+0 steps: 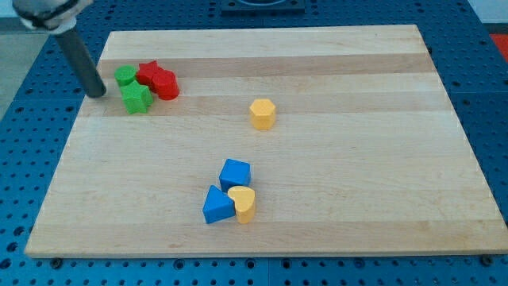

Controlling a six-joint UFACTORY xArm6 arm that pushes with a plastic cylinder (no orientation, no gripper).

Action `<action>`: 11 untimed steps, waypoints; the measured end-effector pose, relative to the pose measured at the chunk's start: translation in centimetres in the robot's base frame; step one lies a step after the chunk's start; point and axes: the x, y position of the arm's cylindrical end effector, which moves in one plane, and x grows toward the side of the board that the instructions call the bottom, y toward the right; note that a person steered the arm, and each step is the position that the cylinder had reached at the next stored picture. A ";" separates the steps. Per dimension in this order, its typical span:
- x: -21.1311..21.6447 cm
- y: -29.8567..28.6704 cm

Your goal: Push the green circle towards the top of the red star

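The green circle sits near the board's top-left corner and touches the left side of the red star. A red circle presses against the star's right side. A green star lies just below the green circle and touches the cluster. My tip rests on the board a short way left of the green circle and green star, apart from both. The rod slants up to the view's top left.
A yellow hexagon stands alone near the board's middle. A blue cube, a blue triangle and a yellow heart cluster near the bottom centre. The wooden board's left edge runs close to my tip.
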 end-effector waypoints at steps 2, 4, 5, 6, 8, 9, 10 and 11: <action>-0.3 0.1; -0.4 1.1; -1.2 3.6; -2.5 6.8; -2.8 12.1; -4.0 14.4; -5.8 17.3; -6.0 18.2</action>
